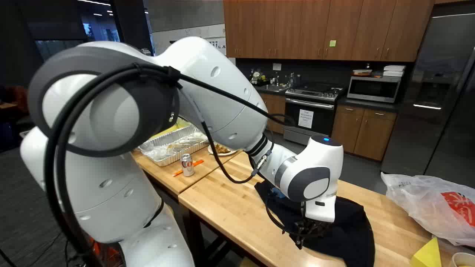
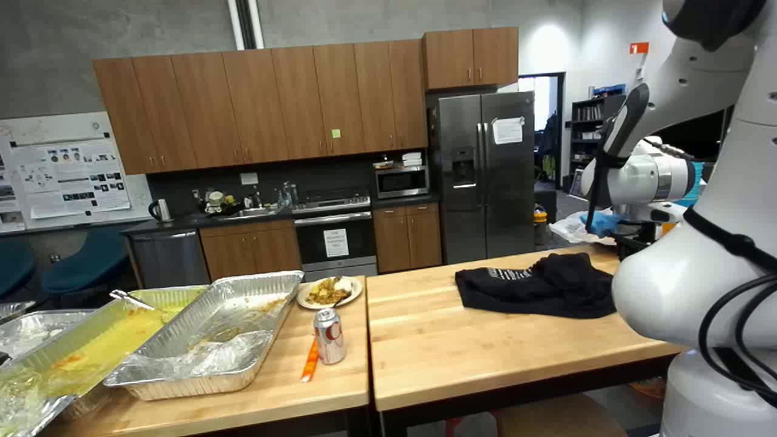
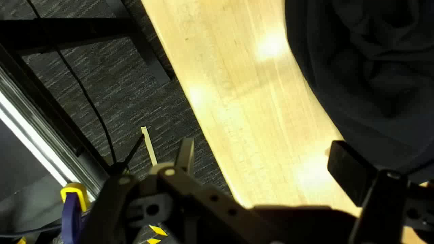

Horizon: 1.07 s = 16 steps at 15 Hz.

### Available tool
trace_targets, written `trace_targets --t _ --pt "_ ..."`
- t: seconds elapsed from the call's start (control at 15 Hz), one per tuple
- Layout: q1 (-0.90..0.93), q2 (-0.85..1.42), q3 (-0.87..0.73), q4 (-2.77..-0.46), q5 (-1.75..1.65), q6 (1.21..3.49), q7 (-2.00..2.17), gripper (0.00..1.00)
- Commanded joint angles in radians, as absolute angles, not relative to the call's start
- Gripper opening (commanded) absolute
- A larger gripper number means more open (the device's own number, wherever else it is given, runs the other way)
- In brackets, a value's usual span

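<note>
Across the pale butcher-block wooden table [image 2: 449,358], we see a black cloth garment with white print [image 2: 534,288] lying loosely, one end fairly flat and the other heaped in folds. Near the garment's edge, the black two-finger gripper [image 3: 268,162] stands wide, with nothing in its grasp: between its fingertips we see only tabletop and a little dark patterned carpet [image 3: 162,112]. One fingertip [image 3: 351,174] overlaps the cloth's border in the wrist view, but we cannot tell whether the two touch.

As we judge it, the handling of the garment is at a point where no hold is taken. What shows of the cloth rests on the table, with no part lifted, and the folds stand in the heaped end. Whether any handling is left to do, we cannot settle from how it lies.

In an exterior view, the white jointed robot arm [image 1: 308,178] covers part of the garment, and the bottom of the frame cuts off more; the dark fingers blend into the dark cloth. The wrist view shows only a portion of it. We cannot read the white print, nor identify the crumpled blue patch [image 2: 603,223] beside the gripper. The translucent white plastic bag with red print [image 1: 419,204] runs out of frame.
</note>
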<state>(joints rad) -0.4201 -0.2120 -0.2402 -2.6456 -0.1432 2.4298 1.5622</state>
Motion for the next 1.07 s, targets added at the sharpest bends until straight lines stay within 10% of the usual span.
trace_targets --t 0.0,1.0 --pt "-0.42 -0.213 -0.241 -2.644 -0.143 2.426 1.561 1.0" --pt "-0.42 -0.242 -0.252 -2.723 -0.121 2.537 1.541 1.0"
